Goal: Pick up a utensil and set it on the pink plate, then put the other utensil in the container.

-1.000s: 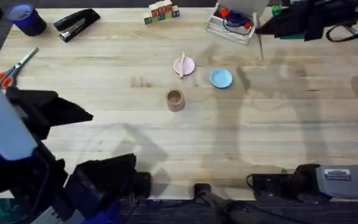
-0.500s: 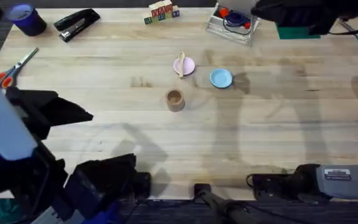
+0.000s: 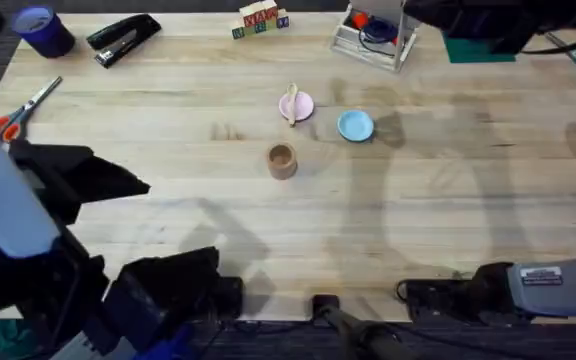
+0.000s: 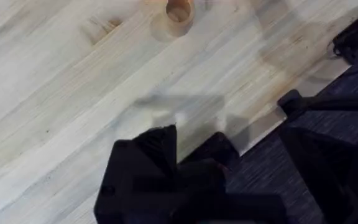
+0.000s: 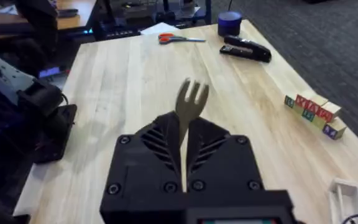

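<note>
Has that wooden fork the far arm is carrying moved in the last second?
Yes. The fork hung beside the clear box earlier in the overhead view; the right gripper has since lifted it out of sight there.

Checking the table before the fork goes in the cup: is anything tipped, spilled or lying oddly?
Nothing stands out. The spoon lies across the pink plate, its handle past the rim. The wooden cup stands upright, and the blue plate sits flat. The right claw holds the fork prongs up.
</note>
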